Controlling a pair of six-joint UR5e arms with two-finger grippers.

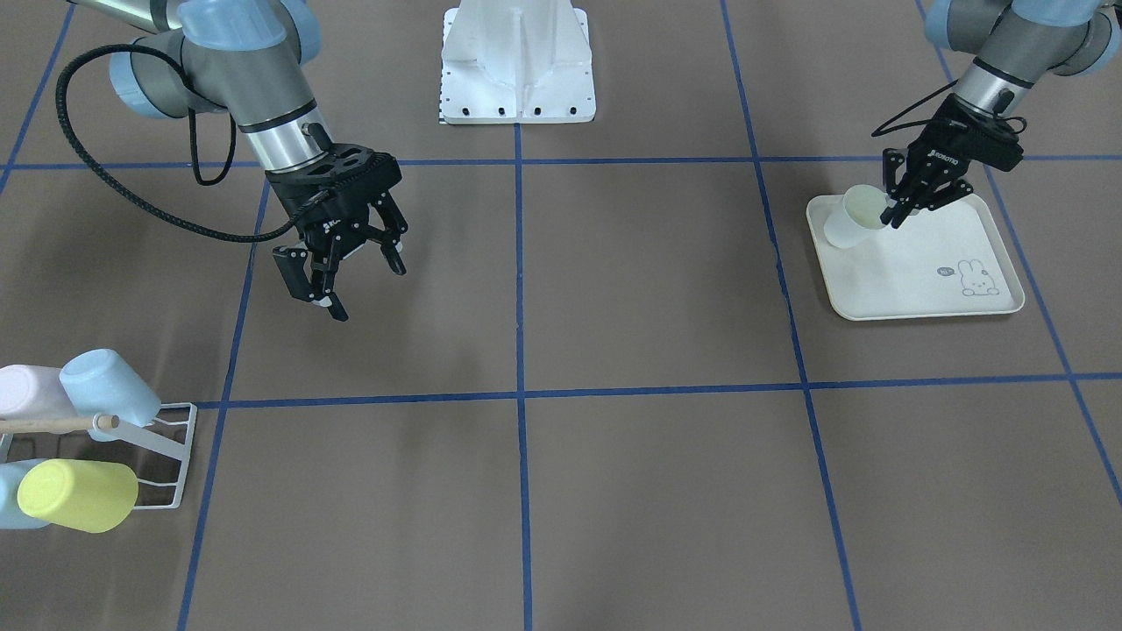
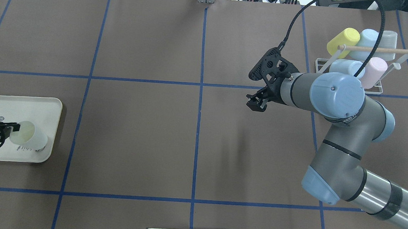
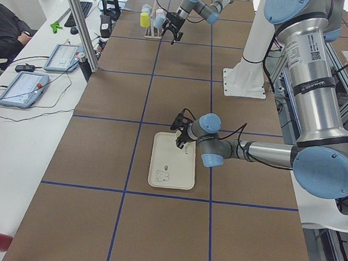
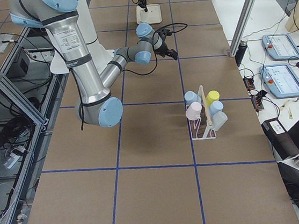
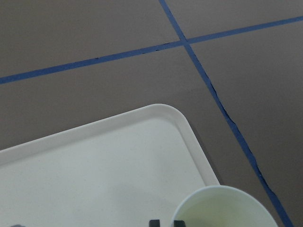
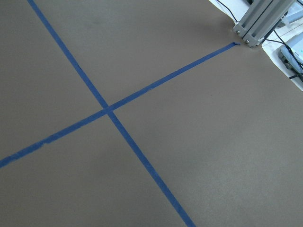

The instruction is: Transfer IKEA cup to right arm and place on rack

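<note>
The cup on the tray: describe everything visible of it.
The cup is a plain, handleless tumbler, matte white outside and pale yellow-green inside, plastic by its look, and it looks empty. It is tilted, with its open mouth turned toward the left gripper, whose fingers pinch the rim. Its base seems to rest on the cream tray, near the corner opposite the rabbit print.

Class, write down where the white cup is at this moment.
In the front-facing view the white cup is far right, at the upper-left corner of the rabbit-print tray, left gripper at its rim.
</note>
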